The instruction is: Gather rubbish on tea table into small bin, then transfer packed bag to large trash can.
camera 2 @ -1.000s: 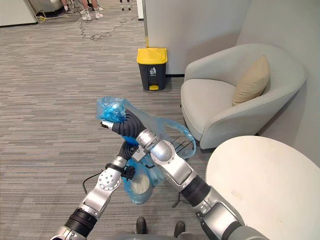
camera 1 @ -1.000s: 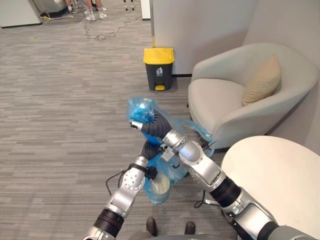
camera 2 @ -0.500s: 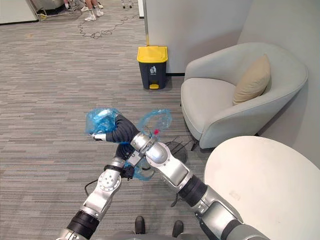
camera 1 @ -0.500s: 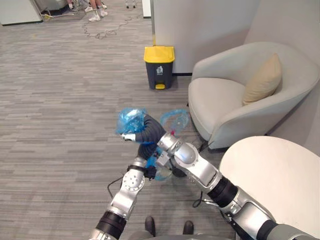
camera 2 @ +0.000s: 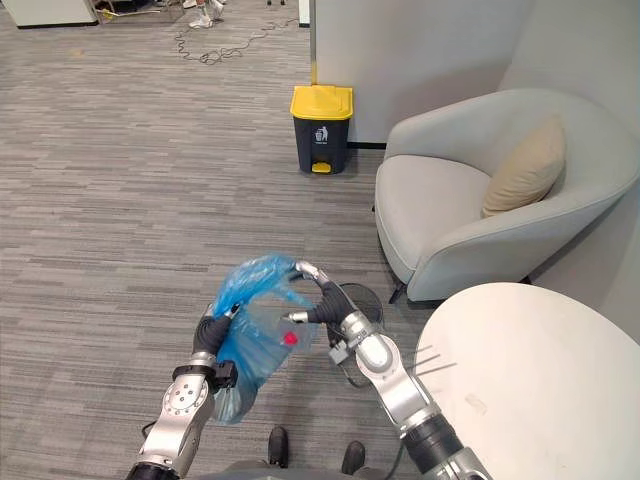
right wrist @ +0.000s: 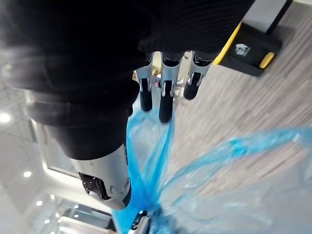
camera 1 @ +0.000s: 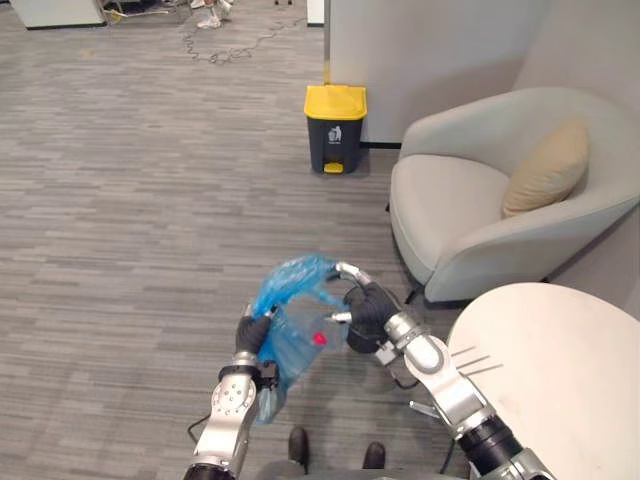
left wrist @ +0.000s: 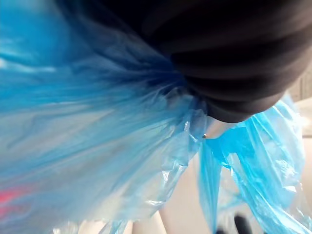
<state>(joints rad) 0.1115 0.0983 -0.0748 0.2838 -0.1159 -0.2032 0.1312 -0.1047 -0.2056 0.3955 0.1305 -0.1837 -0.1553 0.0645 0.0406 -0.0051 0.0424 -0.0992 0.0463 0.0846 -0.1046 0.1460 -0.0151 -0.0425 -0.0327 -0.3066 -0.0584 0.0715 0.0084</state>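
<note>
blue bag is hanging in front of us, well above the carpet, stretched between both hands with a red scrap showing through its side. the left hand is buried in the plastic on one edge (we cannot tell whether it is clamped on it). the right hand is reaching in from the other edge with its fingers fairly straight and spread away from the thumb, a strand of the rim running across them rather than being pinched.

to our mind the mouth is gaping too much for carrying, so we are wanting the right hand curling round that strand and both edges coming together before any walking, with the sack riding clear of the floor.

the tea table is sitting close on our right, and the armchair beyond it. the large trash can is standing well apart by the wall, its yellow lid down, so we are judging that opening it needs planning too.
</note>
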